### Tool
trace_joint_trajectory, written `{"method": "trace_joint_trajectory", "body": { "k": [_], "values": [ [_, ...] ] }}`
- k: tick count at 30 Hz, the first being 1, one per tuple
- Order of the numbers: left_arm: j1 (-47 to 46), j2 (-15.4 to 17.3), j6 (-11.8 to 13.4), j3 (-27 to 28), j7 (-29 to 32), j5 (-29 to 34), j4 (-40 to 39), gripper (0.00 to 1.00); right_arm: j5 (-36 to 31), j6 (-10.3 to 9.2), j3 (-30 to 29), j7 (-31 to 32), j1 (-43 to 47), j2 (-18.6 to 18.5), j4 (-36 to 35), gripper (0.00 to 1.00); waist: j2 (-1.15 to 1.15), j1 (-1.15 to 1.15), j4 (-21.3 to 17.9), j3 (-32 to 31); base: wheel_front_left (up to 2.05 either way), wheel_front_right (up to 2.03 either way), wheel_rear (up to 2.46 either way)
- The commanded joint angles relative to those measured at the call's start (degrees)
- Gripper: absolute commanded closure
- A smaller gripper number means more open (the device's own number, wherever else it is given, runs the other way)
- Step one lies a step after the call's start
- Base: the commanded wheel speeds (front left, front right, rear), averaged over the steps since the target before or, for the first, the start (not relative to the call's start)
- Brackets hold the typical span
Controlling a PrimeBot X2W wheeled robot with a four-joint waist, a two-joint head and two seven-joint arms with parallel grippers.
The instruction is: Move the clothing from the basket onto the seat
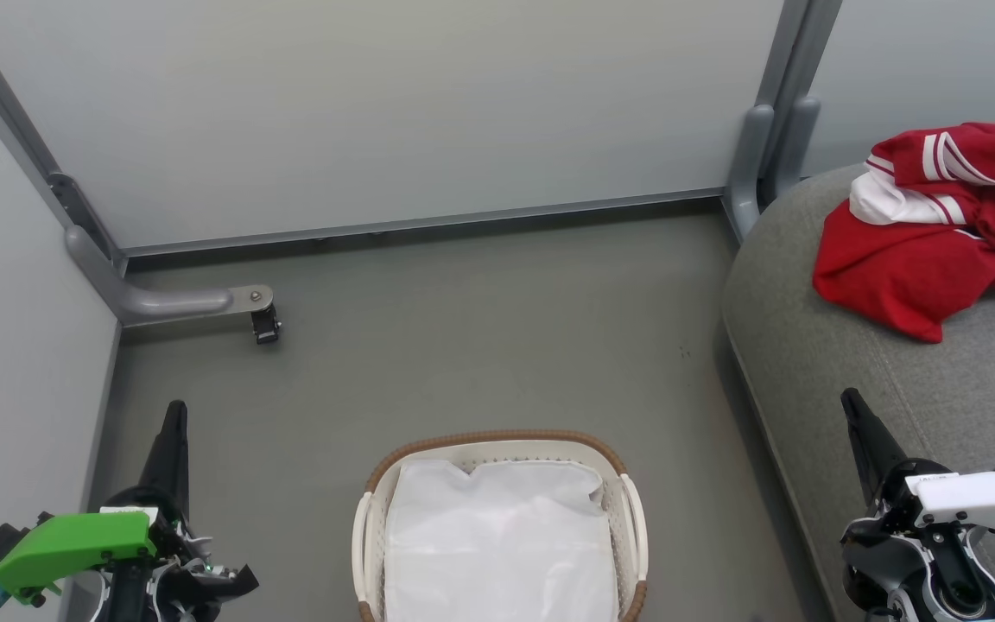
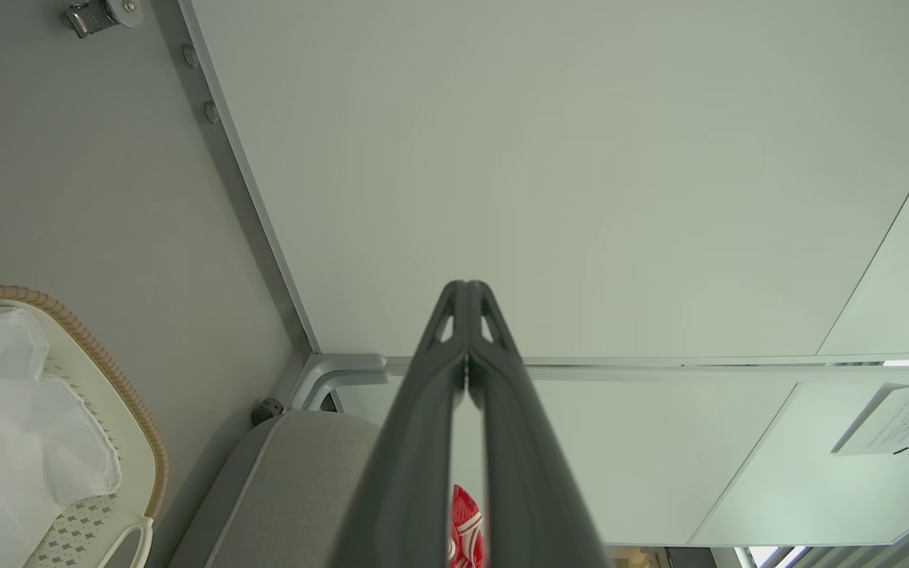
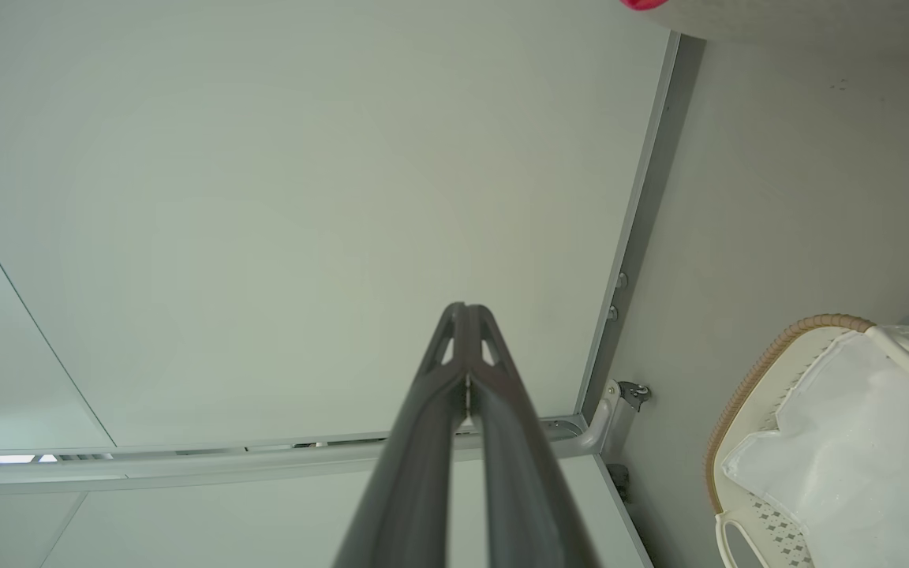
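The red clothing (image 1: 938, 229) with white stripes lies crumpled on the grey seat (image 1: 938, 406) at the right; a sliver of the clothing (image 2: 466, 528) shows between my left fingers. The cream basket (image 1: 497, 445) with a brown rim stands on the floor at bottom centre, holding just its white liner (image 1: 497, 544). My left gripper (image 1: 174, 408) is shut and empty at lower left, left of the basket. My right gripper (image 1: 848, 396) is shut and empty at lower right, over the seat's front edge. In the wrist views, the left gripper (image 2: 466, 285) and right gripper (image 3: 464, 308) both point at a pale wall panel.
Pale partition walls (image 1: 394, 112) enclose the grey floor (image 1: 480, 337) at back and left. A metal foot with a small caster (image 1: 266, 326) juts out from the left corner. A grey post (image 1: 765, 164) stands by the seat's back corner.
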Motion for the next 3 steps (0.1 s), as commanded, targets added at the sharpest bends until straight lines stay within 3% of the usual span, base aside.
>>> {"method": "trace_joint_trajectory", "body": {
  "k": [1,3],
  "values": [
    [-0.6,0.1,-0.3,0.2,0.2,0.2,0.0,1.00,0.2,-0.02,-0.1,0.2,-0.4,-0.3,-0.2,1.00,0.00,0.00,0.0,0.0,0.00,0.00,0.00],
    [-0.6,0.1,-0.3,0.2,0.2,0.2,0.0,1.00,0.2,-0.02,-0.1,0.2,-0.4,-0.3,-0.2,1.00,0.00,0.00,0.0,0.0,0.00,0.00,0.00]
  ]
}}
